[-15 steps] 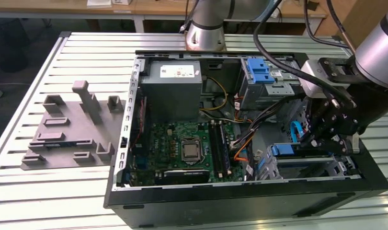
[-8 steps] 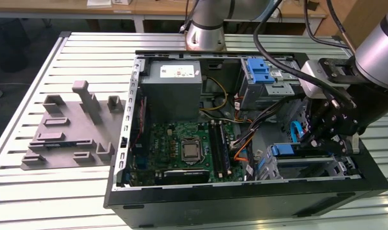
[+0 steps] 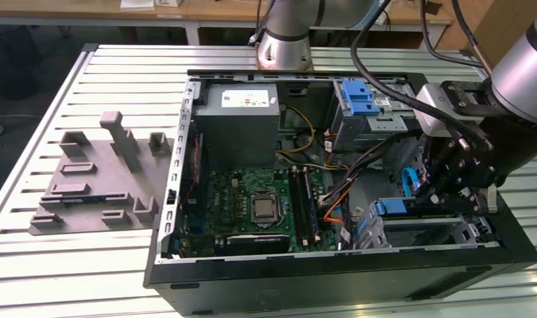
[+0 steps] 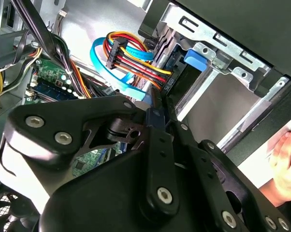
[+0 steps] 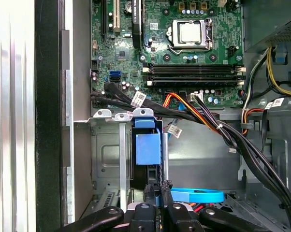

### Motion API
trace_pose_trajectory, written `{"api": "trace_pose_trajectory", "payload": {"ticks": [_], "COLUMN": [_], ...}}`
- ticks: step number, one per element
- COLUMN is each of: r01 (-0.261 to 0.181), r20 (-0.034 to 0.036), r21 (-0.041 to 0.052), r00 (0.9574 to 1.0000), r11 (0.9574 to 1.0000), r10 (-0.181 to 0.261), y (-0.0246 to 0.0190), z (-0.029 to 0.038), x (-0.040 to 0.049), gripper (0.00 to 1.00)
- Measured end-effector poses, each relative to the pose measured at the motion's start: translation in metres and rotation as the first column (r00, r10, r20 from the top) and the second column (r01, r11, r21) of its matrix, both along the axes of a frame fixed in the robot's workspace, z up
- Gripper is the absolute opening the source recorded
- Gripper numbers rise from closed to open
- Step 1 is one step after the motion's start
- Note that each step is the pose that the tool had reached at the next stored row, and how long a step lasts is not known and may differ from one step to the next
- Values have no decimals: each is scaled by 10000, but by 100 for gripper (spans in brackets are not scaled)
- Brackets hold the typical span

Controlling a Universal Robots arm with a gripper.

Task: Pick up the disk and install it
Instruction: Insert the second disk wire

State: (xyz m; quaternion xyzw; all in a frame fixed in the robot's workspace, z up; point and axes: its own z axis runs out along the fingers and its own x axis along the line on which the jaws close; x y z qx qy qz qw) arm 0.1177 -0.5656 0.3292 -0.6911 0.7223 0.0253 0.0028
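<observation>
In the exterior view, the open computer case (image 3: 339, 172) lies on the slatted counter (image 3: 38, 265). The claw (image 3: 450, 192) hangs low inside the case, at the exterior view's right, right over the metal drive cage (image 3: 427, 228). The disk (image 3: 401, 207) shows as a blue edge in the top of that cage — it looks part way in, not yet all the way down. A grey holder block (image 3: 96, 182) sits on the counter, well apart.

In the second wrist view, the claw (image 4: 155, 113) has its fingers pressed close together on a thin dark-and-blue edge, which looks like the disk. Coloured wires (image 4: 131, 60) and a blue flat cable (image 4: 104, 63) sit just beside it. A person's hand (image 4: 285, 166) is near the case's outer wall.

In the first wrist view, the disk (image 5: 148, 149) stands on edge in the cage slot (image 5: 107, 159), with the claw (image 5: 157, 191) pinching its end. The green board (image 5: 184, 48) lies beyond it.

To do this well, I think the disk should stay straight in the slot and go down gently — and keep clear of the wires.
</observation>
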Motion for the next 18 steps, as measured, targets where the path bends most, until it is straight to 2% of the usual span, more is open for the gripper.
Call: {"api": "trace_pose_trajectory", "payload": {"ticks": [3,4,6,7,8,12,18], "r01": [0,0,-1,0,0,0,-1], "r20": [1,0,1,1,1,0,-5], "r21": [5,-3,-1,-2,-3,-3,-3], "r00": [10000,10000,10000,10000,10000,10000,10000], "r11": [10000,10000,10000,10000,10000,10000,10000], "r10": [0,0,1,0,0,0,1], "y": [0,0,0,0,0,0,0], "z": [-3,1,2,3,5,32,107], "x": [0,0,0,0,0,0,0], "gripper": [29,29,40,40,47,47,47]}}
